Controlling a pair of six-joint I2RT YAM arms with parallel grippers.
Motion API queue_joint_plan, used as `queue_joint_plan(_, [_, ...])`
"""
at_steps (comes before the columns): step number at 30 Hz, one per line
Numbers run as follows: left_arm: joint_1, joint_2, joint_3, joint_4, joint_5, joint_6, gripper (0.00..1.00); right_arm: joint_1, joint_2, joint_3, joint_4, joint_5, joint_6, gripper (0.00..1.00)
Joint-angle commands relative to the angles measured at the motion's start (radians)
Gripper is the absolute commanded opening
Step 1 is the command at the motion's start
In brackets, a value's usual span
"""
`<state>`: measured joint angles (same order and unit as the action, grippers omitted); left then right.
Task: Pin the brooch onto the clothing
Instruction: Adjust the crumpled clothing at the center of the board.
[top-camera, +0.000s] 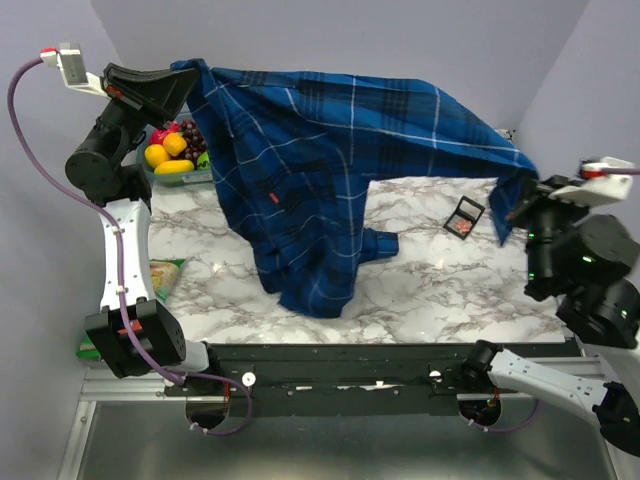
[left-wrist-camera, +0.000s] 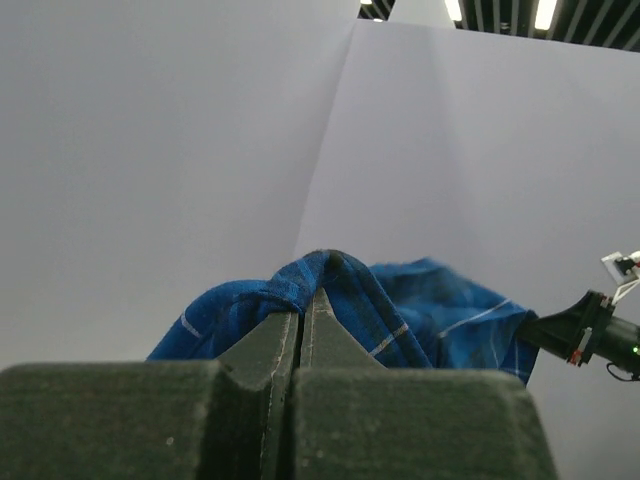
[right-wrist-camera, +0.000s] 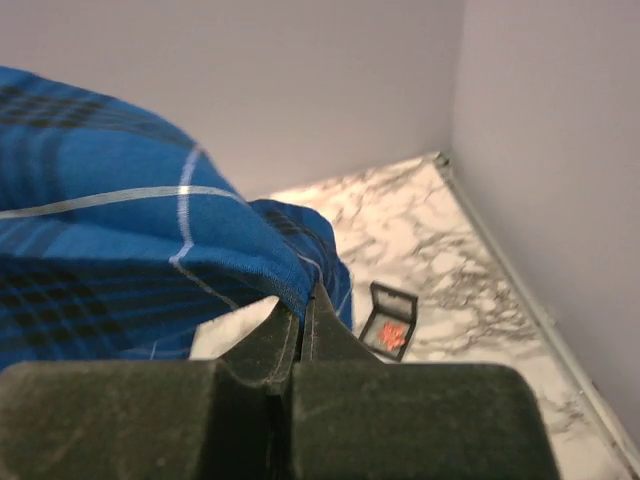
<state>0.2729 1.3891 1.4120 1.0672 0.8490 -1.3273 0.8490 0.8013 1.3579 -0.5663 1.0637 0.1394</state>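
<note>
The clothing (top-camera: 320, 150), a blue plaid shirt, hangs stretched in the air between both arms, its lower part drooping onto the marble table (top-camera: 430, 290). My left gripper (top-camera: 188, 82) is raised at the back left, shut on a fold of the clothing (left-wrist-camera: 330, 275), the left gripper (left-wrist-camera: 305, 292) pinching it at the tips. At the right, my right gripper (top-camera: 522, 198) is shut on another edge of the clothing (right-wrist-camera: 150, 230), cloth wedged in the right gripper (right-wrist-camera: 308, 300). The salmon-red brooch (right-wrist-camera: 394, 335) lies in an open black case (top-camera: 463, 217). A tiny red spot (top-camera: 272, 197) shows on the shirt front.
A tray of fruit (top-camera: 175, 152) stands at the back left behind the left arm. A green packet (top-camera: 165, 277) lies at the table's left edge. Grey walls close in the back and both sides. The black base rail (top-camera: 350, 370) runs along the near edge.
</note>
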Motion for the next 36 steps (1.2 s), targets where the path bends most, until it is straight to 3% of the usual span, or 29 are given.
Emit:
queue_joint_plan(1, [0.032,-0.002,0.056,0.03,0.025,-0.041,0.0,-0.005,-0.101,-0.003,0.388,0.114,-0.455,0.01])
queue_joint_plan(7, [0.034,-0.079,0.068,-0.133,0.045,0.104,0.0,-0.005,-0.177,0.058,0.436,0.12,-0.541,0.01])
queue_joint_plan(13, [0.0,-0.212,0.088,-0.516,0.013,0.474,0.0,-0.005,-0.266,-0.031,0.436,0.136,-0.557,0.01])
queue_joint_plan(17, [-0.118,-0.249,0.152,-0.903,-0.088,0.805,0.0,-0.005,-0.295,-0.201,0.437,0.194,-0.541,0.01])
queue_joint_plan(20, [-0.188,-0.233,0.165,-1.027,-0.156,0.939,0.0,-0.005,-0.315,-0.288,0.43,0.235,-0.491,0.01])
queue_joint_plan(24, [-0.233,-0.191,0.15,-1.063,-0.208,0.997,0.0,-0.005,-0.356,-0.44,0.416,0.269,-0.391,0.01])
queue_joint_plan(36, [-0.368,0.019,0.107,-1.164,-0.37,1.152,0.0,-0.005,-0.33,-0.641,0.338,0.366,-0.193,0.01])
